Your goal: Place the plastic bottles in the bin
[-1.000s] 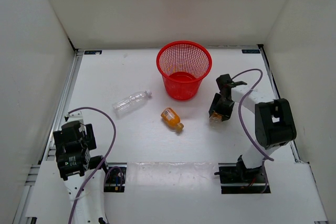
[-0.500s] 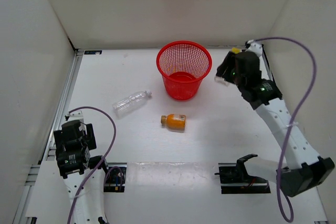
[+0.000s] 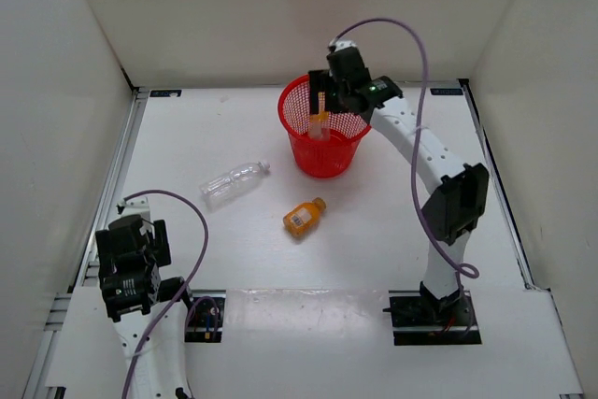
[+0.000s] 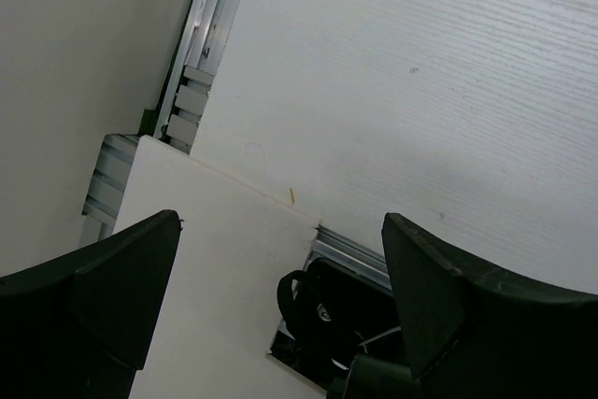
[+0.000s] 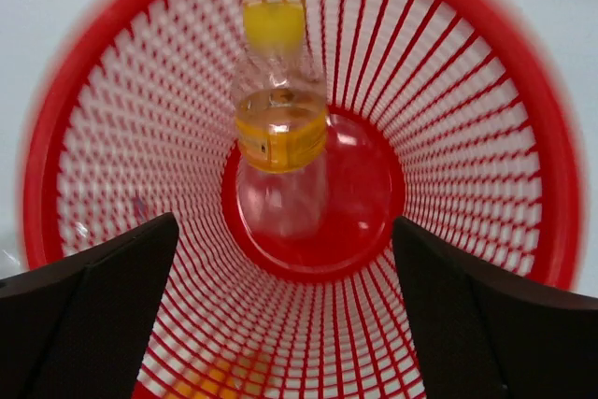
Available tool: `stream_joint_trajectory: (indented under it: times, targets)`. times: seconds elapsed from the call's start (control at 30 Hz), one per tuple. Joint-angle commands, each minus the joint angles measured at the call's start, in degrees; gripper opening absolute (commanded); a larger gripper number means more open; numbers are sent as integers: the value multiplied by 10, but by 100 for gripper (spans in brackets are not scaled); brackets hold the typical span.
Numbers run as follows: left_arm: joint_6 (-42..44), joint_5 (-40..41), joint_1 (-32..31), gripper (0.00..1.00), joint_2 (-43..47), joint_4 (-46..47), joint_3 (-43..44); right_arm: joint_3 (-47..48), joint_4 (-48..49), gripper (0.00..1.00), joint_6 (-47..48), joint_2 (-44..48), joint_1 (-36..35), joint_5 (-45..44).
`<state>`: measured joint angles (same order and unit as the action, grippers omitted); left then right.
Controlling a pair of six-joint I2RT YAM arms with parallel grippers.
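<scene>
Small clear bottle (image 5: 278, 128) shows blurred and loose inside the red mesh bin (image 3: 322, 161) at upper centre. The right gripper (image 3: 322, 100), fingers now apart, has swung over from the bin's right. Left gripper (image 4: 280, 221) stays spread wide.

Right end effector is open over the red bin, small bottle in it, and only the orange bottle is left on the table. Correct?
Not quite. The top external view shows two bottles left on the table: the orange bottle and a longer clear bottle to its left. The rest holds: the right end effector is open over the red bin, with the small bottle in it.
</scene>
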<state>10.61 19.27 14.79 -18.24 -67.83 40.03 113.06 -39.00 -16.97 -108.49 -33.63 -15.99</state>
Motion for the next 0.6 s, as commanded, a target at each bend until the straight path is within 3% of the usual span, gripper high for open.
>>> stream_joint_trajectory:
  times: [0.0, 0.2, 0.33, 0.47, 0.57]
  targets:
    - [14, 13, -2, 100, 11, 13, 4, 17, -22, 99, 69, 63, -27, -11]
    - [14, 8, -7, 100, -6, 18, -27, -24, 12, 99, 86, 157, -94, -88]
    - [14, -16, -7, 100, -20, 18, -27, -127, 41, 99, 136, 236, -184, -101]
    - [20, -16, -7, 100, -20, 31, -27, -262, 31, 99, 203, 259, -221, 25]
    - [26, -16, -13, 100, -20, 37, -27, -287, -2, 99, 209, 240, -244, 39]
